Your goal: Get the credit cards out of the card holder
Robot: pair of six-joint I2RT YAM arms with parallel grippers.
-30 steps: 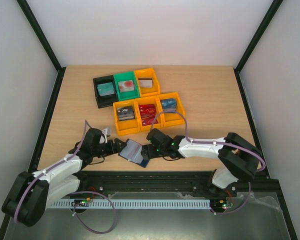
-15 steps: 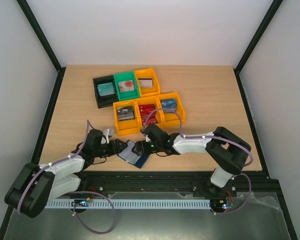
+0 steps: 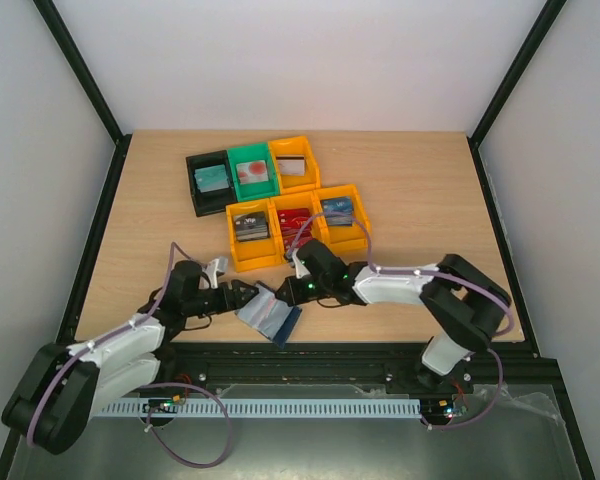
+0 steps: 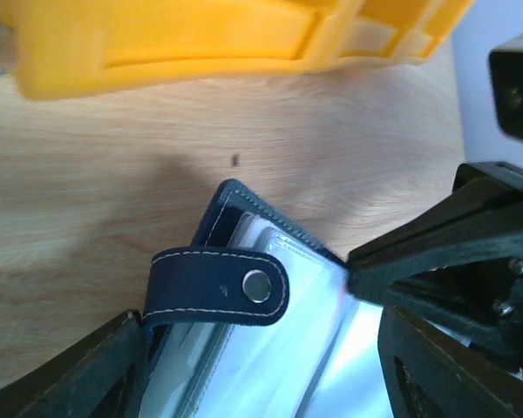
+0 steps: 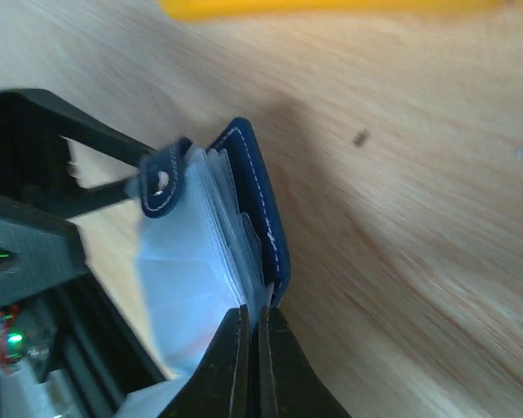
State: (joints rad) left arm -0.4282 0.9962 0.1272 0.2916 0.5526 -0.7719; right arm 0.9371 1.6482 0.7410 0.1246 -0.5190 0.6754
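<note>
The card holder point(image 3: 270, 314) lies open at the near edge of the bench point(image 3: 420, 190); the left hand point(image 4: 257, 366) is spread wide around it, seemingly bracing its sides, and the right hand point(image 5: 254, 326) is pinched fully shut at the edge of its clear sleeves point(image 5: 200, 261), though I can't see a card between the fingers. I'd say only the sleeves are being held, which next calls for closing the left hand. Behind, the bins point(image 3: 255, 258) hold credit cards point(image 3: 295, 225): teal in the black one, reddish in the green, more in the orange.
</note>
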